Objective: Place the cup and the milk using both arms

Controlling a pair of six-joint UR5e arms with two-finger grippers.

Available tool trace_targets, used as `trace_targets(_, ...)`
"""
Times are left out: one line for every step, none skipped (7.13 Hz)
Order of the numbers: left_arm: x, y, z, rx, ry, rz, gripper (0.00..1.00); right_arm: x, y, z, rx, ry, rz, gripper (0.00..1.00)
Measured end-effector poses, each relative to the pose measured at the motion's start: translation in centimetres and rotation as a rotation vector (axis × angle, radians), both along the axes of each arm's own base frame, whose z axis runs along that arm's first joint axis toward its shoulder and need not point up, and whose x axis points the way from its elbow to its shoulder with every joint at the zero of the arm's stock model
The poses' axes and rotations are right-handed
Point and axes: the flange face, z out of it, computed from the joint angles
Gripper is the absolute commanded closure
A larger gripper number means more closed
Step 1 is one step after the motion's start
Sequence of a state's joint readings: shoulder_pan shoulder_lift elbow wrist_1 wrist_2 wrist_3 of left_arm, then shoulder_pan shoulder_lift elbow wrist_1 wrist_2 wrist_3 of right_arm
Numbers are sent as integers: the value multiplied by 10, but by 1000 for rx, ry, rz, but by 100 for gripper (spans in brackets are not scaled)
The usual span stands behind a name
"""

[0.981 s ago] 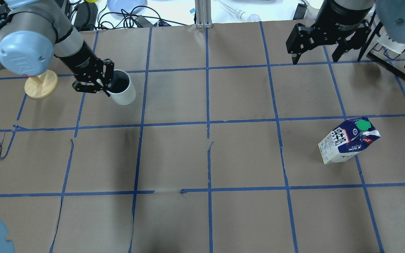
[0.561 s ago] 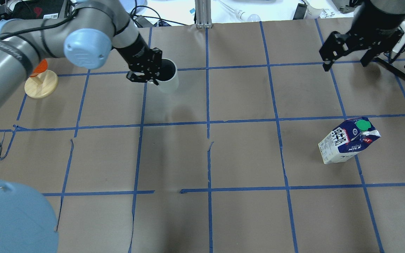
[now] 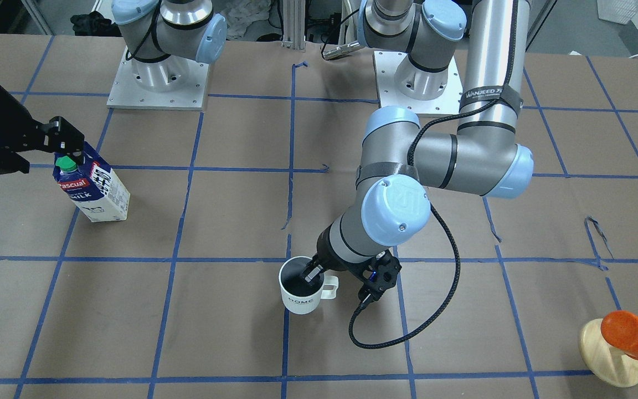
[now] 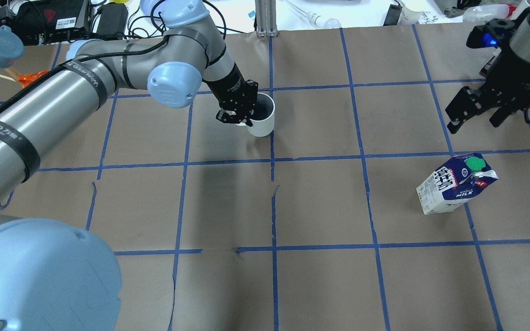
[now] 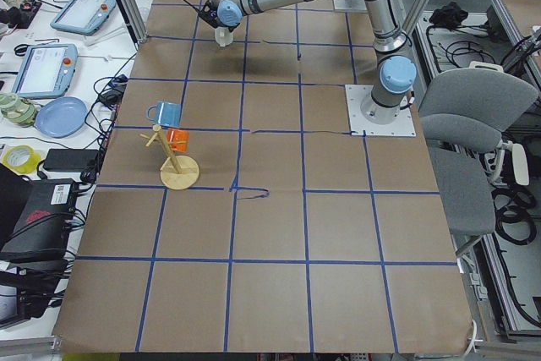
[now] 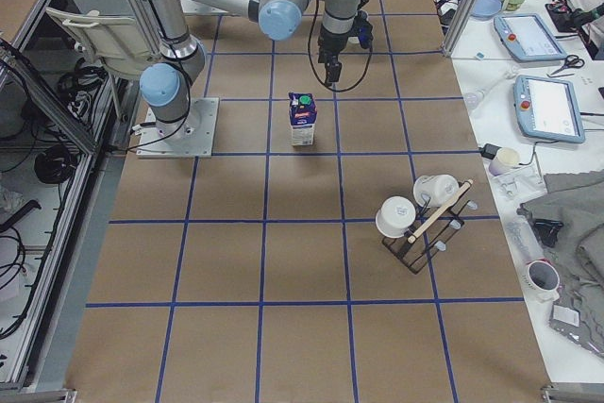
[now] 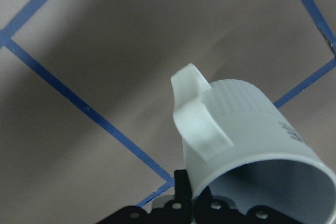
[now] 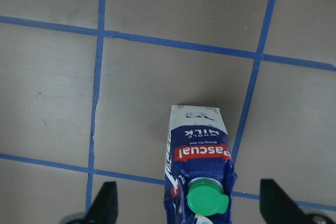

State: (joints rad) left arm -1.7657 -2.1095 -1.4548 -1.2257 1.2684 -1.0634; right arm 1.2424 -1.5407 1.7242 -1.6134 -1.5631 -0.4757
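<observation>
Far centre: small white ceramic mug [image 4: 261, 127], rim pinched by left black gripper [image 4: 246, 118], apparently not yet placed.
Right side: blue-and-white gable-top milk carton [image 4: 453, 186], standing upright, ungrasped.
Right gripper [image 4: 473, 123]: wide apart, near carton.

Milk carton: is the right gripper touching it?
Apart. The right wrist view shows the open right gripper, fingers wide of the milk carton, table between.
</observation>
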Motion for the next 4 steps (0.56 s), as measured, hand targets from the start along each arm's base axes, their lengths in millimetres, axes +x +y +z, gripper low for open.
trace_targets(-8, 6, -8, 21, 4, 4, 100, -4, 6, -17, 15, -6, -5, 5)
trace_targets(-12, 12, -13, 37, 5, 8, 89, -6, 10, -32, 21, -6, -2, 6)
trace_targets(-14, 18, -16, 48, 3, 15, 46, -8, 14, -44, 27, 6, 1, 8)
trace_targets(-14, 21, -17, 56, 1, 24, 11, -10, 18, -52, 37, 26, 8, 13)
